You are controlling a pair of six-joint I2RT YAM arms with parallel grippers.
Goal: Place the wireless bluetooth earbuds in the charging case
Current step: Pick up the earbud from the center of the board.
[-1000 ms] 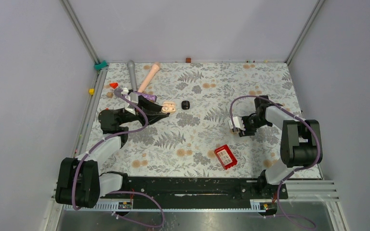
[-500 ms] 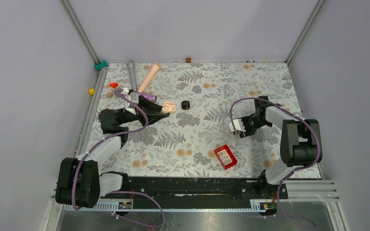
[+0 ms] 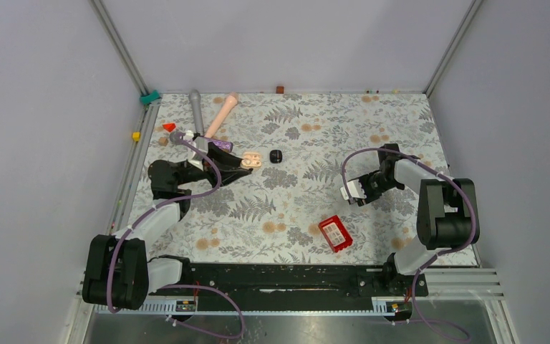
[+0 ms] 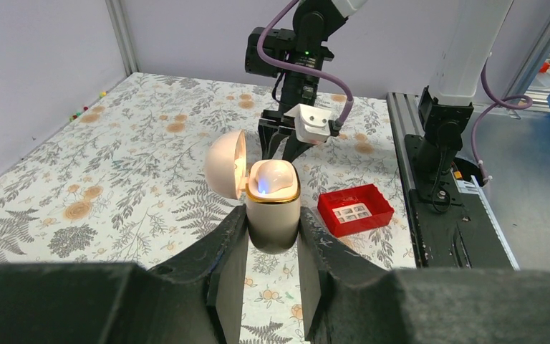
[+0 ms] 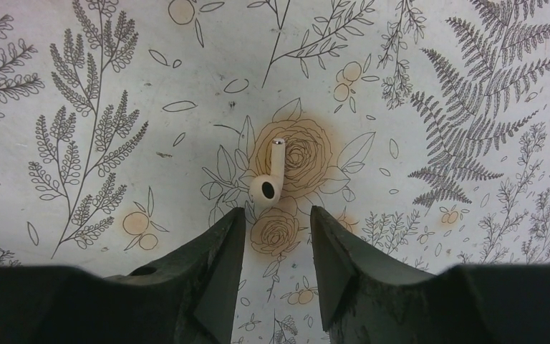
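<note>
1. Grip of left gripper point(image 4: 272, 231) tight on cream egg-shaped plastic charging case point(image 4: 273, 206), lid open
2. Right gripper point(image 5: 276, 228) spread apart over flowery table point(image 5: 444, 79)
3. Tiny cream plastic earbud point(image 5: 268, 183) lying just ahead, untouched

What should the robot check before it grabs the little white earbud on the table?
1. The left end effector grips the case: ok.
2. The lid is open: ok.
3. The right end effector is open: ok.
4. The earbud sits between its fingers: not ok, it lies just past the tips.
5. A free slot in the case: cannot tell.
</note>
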